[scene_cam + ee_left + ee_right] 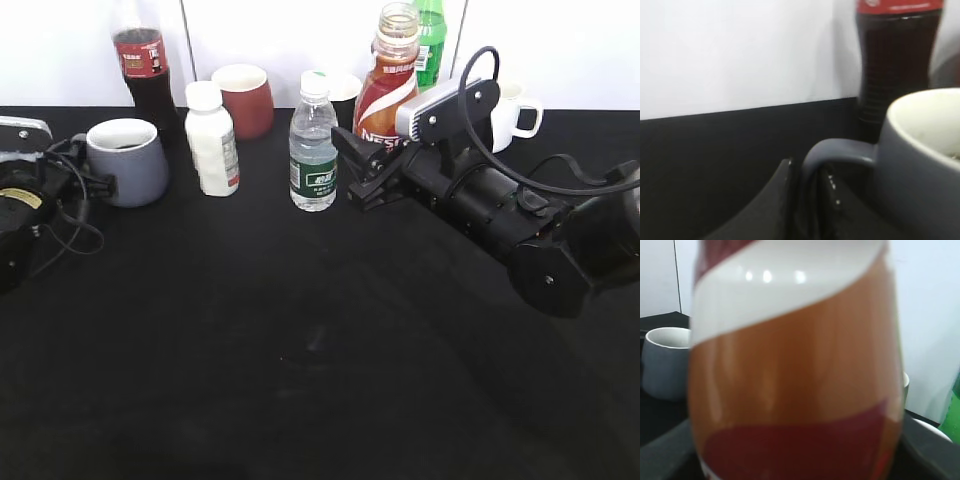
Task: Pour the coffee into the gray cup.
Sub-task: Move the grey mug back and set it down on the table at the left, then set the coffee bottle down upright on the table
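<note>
The coffee bottle (388,88) is held upright above the table at the back centre, its cap off and its neck clear. Its brown, red and white wrap fills the right wrist view (795,365). My right gripper (372,168) is shut on its lower body, with a finger at each side (797,460). The gray cup (128,160) stands at the back left, with a little dark liquid showing inside. My left gripper (88,180) is shut on its loop handle (837,150), one finger on each side (807,200). The cup also shows at the left of the right wrist view (665,360).
A cola bottle (140,60) stands right behind the gray cup and shows in the left wrist view (897,60). Along the back stand a white bottle (212,140), a dark red cup (243,98), a water bottle (314,145), a green bottle (432,40) and a white mug (515,115).
</note>
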